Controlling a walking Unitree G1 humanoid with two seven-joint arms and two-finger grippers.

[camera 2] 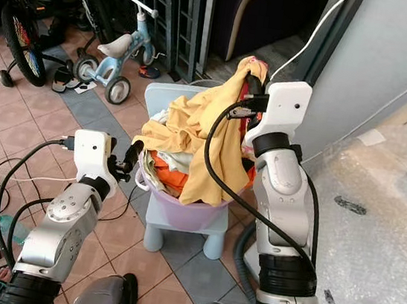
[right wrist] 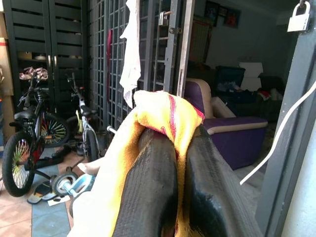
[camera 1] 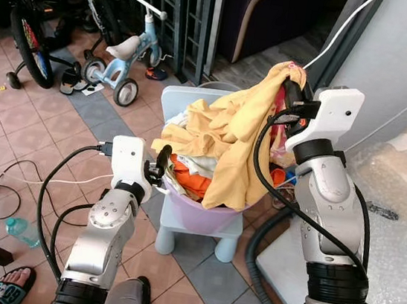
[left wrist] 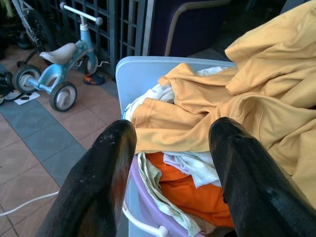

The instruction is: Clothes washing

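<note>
A purple laundry tub point(camera 1: 203, 213) heaped with clothes rests on a small pale blue chair point(camera 1: 200, 230). My right gripper point(camera 1: 293, 85) is shut on a yellow shirt point(camera 1: 239, 138), lifted high so the cloth drapes down over the tub's right side. In the right wrist view the yellow shirt point(right wrist: 158, 111) with a red trim bunches between the black fingers point(right wrist: 150, 187). Orange clothes point(camera 1: 189, 178) and white clothes point(left wrist: 190, 165) lie underneath. My left gripper point(camera 1: 162, 168) stands open at the tub's left rim, nothing between its fingers point(left wrist: 101, 182).
A light blue child's tricycle point(camera 1: 121, 62) and a bicycle point(camera 1: 28, 31) stand at the back left by a dark metal gate point(camera 1: 170, 5). Cables point(camera 1: 11, 187) trail on the tiled floor. Bubble wrap point(camera 1: 401, 193) covers a surface at right. A grey hose point(camera 1: 259, 268) curls beside the chair.
</note>
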